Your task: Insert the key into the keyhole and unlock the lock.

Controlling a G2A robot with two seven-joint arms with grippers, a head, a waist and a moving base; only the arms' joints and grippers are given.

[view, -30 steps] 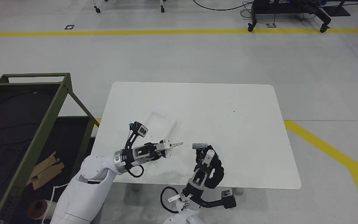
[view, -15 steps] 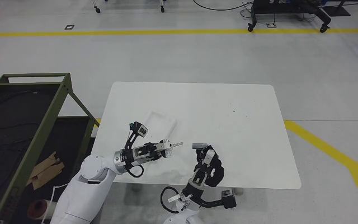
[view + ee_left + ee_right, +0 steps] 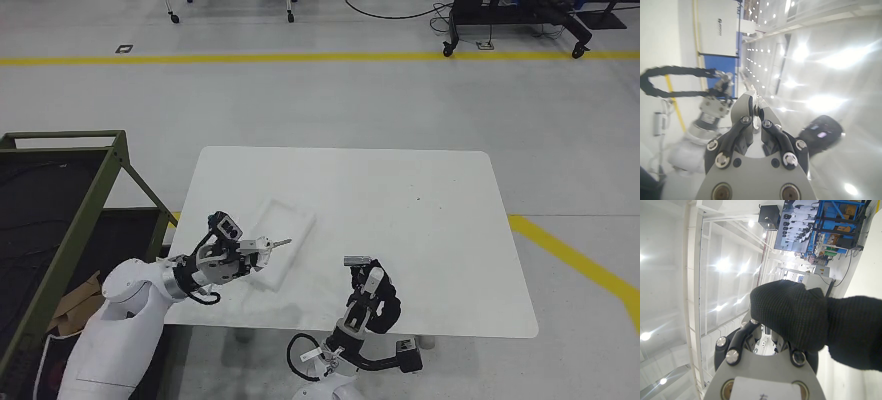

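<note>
**Key pinched by its head, lock held well apart**

Key (image 3: 757, 108) is a thin, flat metal blade, seen edge-on in the left wrist view. The left gripper (image 3: 757, 100) is clenched on its round head, and the blade juts out free past the taped fingertips (image 3: 763, 103). In the top view it hangs above the near left part of the surface (image 3: 420, 220), over the edge of a white tray (image 3: 292, 212), tip towards the middle.

I judge it very light and fully stiff, but smooth and narrow. A two-sided pinch on the flat faces can let it swivel or slide back when the tip meets resistance. The head is the right place to hold it, with the whole blade left clear for entry.

The small grey piece at the tip of the right gripper (image 3: 362, 280) is probably the lock (image 3: 355, 260), well apart from the key. The lock's chain, in a black knit sleeve (image 3: 791, 313), loops across that gripper, so I cannot tell how it grips. The lock looks rigid and heavier, and it will need firm bracing against the turning force.
</note>
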